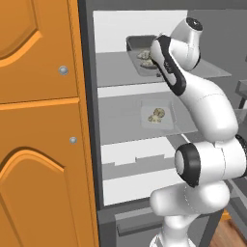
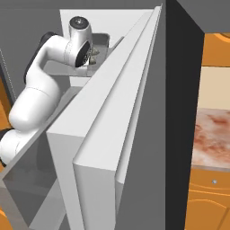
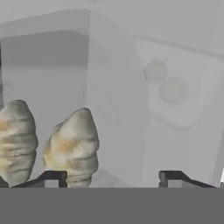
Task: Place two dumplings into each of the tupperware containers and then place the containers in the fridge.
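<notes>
Two dumplings [image 3: 48,146] sit right in front of my hand camera, tall and creased, with my fingertips [image 3: 52,177] low at the frame's bottom. My gripper [image 3: 113,179] stands wide apart and has hold of nothing; one tip is just beside the nearer dumpling, the other well off to the side, with bare wall between them.

Out from the hand, the left base view shows my wrist over the dark grey tray [image 1: 140,53] on the upper shelf of the fridge [image 1: 89,120]. That tray rests tilted on the shelf, its back end raised, partly hidden by my arm, and I can make out pale lumps inside it. I judge those to be the pair my hand camera sees.

One shelf down lies the paler see-through tray [image 1: 157,115], this one flat, holding two dumplings [image 1: 157,115] close together near its middle. Through the shelf, my hand camera shows two faint round shapes [image 3: 166,83] below, likely that same pair.

So both trays look loaded and both are inside the fridge. I judge the placing step as just finished, with this second tray released. My next move calls for drawing the hand straight back out, keeping the open tips off the tray's rim so I don't drag it. The open fridge door [image 2: 112,134] stands close at my right, so I need a clean retreat path.
</notes>
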Robot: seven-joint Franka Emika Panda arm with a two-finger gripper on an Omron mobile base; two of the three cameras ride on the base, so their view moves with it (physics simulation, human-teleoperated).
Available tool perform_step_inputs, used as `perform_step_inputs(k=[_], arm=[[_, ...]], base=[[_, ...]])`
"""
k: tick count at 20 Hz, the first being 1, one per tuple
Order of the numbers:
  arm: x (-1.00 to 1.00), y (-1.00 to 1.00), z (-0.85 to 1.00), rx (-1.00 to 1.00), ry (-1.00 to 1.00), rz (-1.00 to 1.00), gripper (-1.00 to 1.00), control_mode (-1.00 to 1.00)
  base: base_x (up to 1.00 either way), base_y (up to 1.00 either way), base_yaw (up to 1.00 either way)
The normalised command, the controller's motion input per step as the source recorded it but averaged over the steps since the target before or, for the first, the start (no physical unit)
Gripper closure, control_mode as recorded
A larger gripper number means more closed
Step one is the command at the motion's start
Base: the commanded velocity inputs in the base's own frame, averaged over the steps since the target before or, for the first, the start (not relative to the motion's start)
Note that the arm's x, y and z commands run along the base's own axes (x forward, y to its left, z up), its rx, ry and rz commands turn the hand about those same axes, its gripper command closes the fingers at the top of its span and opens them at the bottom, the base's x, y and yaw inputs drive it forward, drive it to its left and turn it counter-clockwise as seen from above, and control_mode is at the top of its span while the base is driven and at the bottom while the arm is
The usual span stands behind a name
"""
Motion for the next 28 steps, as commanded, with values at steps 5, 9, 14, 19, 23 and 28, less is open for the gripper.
perform_step_inputs(k=[5, 9, 14, 19, 23, 28], arm=[[-0.01, 0.0, -0.03, 0.11, -0.45, 0.0, -1.0, -1.0], [0.0, 0.0, 0.39, 0.1, -0.23, 0.0, -1.0, -1.0], [-0.28, -0.11, 0.75, 0.02, -0.01, -0.01, -1.0, -1.0], [-0.9, -0.12, 0.52, 0.0, 0.05, -0.03, -1.0, -1.0], [-1.0, -0.03, -0.36, 0.0, 0.0, 0.0, -1.0, -1.0], [-1.0, -0.03, -0.14, 0.0, 0.0, 0.02, -1.0, -1.0]], base=[[0.0, 0.0, 0.0], [0.0, 0.0, 0.0], [0.0, 0.0, 0.0], [0.0, 0.0, 0.0], [0.0, 0.0, 0.0], [0.0, 0.0, 0.0]])
